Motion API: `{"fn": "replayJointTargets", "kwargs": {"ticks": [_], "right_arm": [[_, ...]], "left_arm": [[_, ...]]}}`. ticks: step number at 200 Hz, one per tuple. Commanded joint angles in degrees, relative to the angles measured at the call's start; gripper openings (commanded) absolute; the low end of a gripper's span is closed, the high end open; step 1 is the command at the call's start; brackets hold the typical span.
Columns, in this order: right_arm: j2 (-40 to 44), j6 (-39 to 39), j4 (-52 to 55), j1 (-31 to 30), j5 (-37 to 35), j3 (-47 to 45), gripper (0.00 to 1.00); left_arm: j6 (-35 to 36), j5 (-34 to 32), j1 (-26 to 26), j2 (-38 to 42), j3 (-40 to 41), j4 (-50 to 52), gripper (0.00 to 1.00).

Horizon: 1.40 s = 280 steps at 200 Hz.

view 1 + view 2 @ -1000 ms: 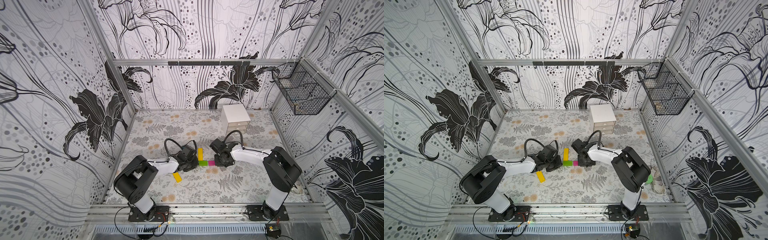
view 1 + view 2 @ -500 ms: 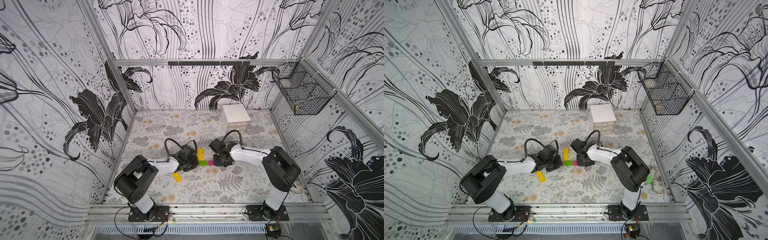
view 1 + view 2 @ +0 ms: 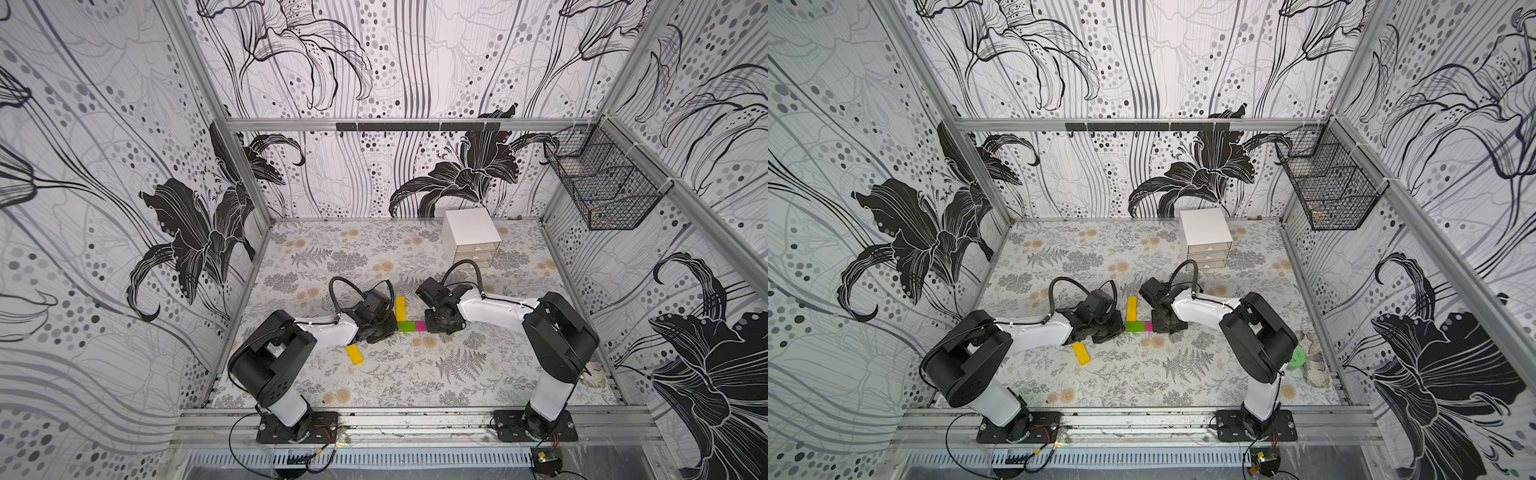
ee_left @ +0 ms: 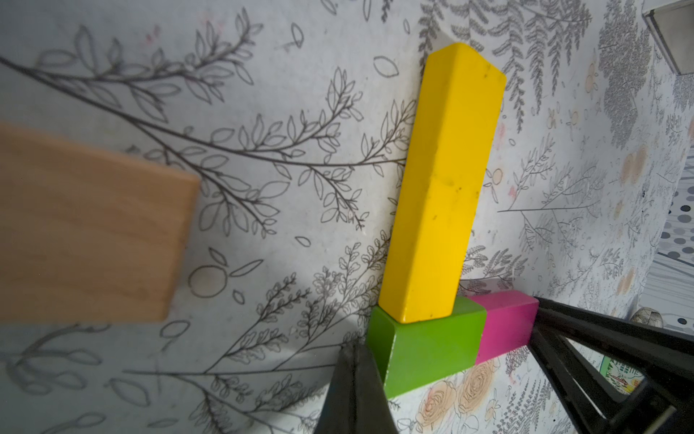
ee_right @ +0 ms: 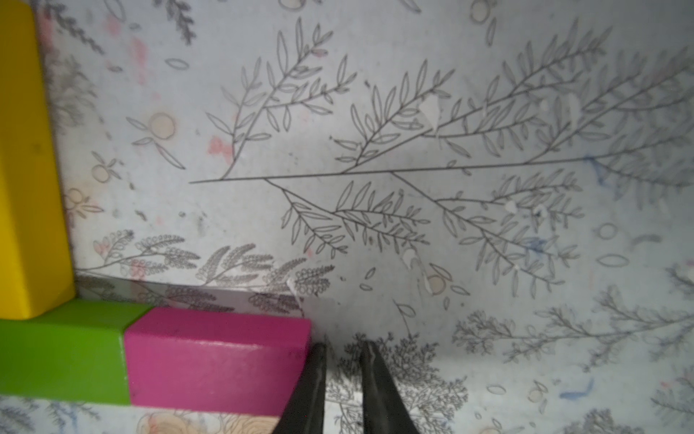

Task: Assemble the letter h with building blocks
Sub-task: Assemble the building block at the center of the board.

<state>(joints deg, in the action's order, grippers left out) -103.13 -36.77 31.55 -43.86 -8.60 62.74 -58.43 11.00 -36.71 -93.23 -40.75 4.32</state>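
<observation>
The long tan wood block [image 4: 86, 233] shows only in the left wrist view, blurred and cut off by the frame edge, lying apart from the other blocks; in the top views it cannot be made out. A loose yellow block [image 3: 354, 354] lies slanted on the floral mat [image 3: 374, 386], near and left of the figure, its far end at the left arm's forearm, and whether it runs under the arm I cannot tell. The left gripper [image 4: 355, 349] is clenched, fingers pressed together on nothing, tip against the left end of the green block [image 4: 428, 349]; in both top views its wrist covers the fingers. The far yellow block [image 3: 400, 308] lies flat, its near end butted on the green block's far side, and the magenta block [image 3: 420, 326] sits flush against the green block's right end, so the figure reads as an L. The right gripper [image 5: 342, 347] rests at the magenta block's right end, jaws slightly parted with bare mat between them, the left finger [image 5: 317, 375] touching the block. Far right, a round green container [image 3: 1298, 357] is half hidden behind the right arm.
</observation>
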Motion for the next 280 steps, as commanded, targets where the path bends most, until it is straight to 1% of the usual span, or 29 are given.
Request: {"fn": "replayJointTargets", "kwargs": {"ticks": [1,18,36,113,116,126,146,160,174,187,196,209,216,228,243,264,280], "right_arm": [[-0.09,0.17,1.82,-0.62,-1.57,0.64,0.28],[1.75,-0.46,2.31,-0.62,-2.69,0.45,0.38],[3.25,-1.01,3.34,-0.62,-3.76,0.8,0.43],[7.15,-2.51,5.22,-0.61,-5.02,-0.55,0.44],[8.51,-2.51,5.31,-0.62,-5.02,-0.52,0.44],[9.24,-2.55,5.45,-0.59,-4.81,-0.4,0.44],[10.95,-2.58,5.53,-0.83,-3.91,-0.4,0.43],[12.5,-2.65,5.67,-1.92,-4.01,-0.02,0.43],[13.69,-2.54,6.05,-3.63,-4.71,0.91,0.44],[14.42,-2.25,6.31,-5.32,-5.02,2.23,0.45],[14.6,-2.22,6.49,-6.39,-4.96,3.3,0.46],[14.53,-1.8,5.89,-8.42,-4.16,4.95,0.48],[14.04,-1.18,5.38,-9.91,-3.65,6.16,0.51],[12.24,-0.14,6.0,-12.57,-3.79,9.33,0.56],[8.8,0.34,6.68,-15.83,-3.79,13.66,0.64],[1.29,-0.38,7.11,-19.73,-4.12,19.84,0.77],[-4.45,-0.49,7.95,-22.38,-4.92,25.26,0.84]], "left_arm": [[0.98,-0.99,-0.14,-2.13,0.15,3.86,0.0],[0.96,-0.81,-0.18,-2.45,0.06,3.77,0.0],[0.97,-0.81,-0.15,-2.61,-0.09,3.73,0.0],[1.13,-1.15,-0.2,-2.11,0.18,3.92,0.0],[0.99,-1.16,-0.2,-2.05,0.15,3.99,0.0],[0.92,-1.16,-0.14,-1.94,0.24,4.24,0.0],[1.16,-2.1,-0.11,-0.63,0.13,5.95,0.0],[1.56,-3.06,-0.09,2.0,-0.25,7.88,0.0],[1.98,-4.36,-0.08,5.87,-1.2,10.75,0.07],[2.64,-6.39,-0.08,9.86,-2.83,14.64,0.16],[3.55,-9.07,-0.02,12.56,-4.45,18.08,0.24],[4.67,-13.68,0.51,16.46,-6.5,23.8,0.31],[5.12,-15.8,1.35,18.55,-7.08,26.46,0.34],[5.36,-18.2,4.26,22.37,-6.71,30.24,0.38],[5.5,-19.3,10.47,27.21,-4.71,33.8,0.42],[6.1,-16.9,20.42,33.85,-1.52,37.16,0.46],[6.33,-15.07,25.98,38.11,0.19,38.77,0.48]]}}
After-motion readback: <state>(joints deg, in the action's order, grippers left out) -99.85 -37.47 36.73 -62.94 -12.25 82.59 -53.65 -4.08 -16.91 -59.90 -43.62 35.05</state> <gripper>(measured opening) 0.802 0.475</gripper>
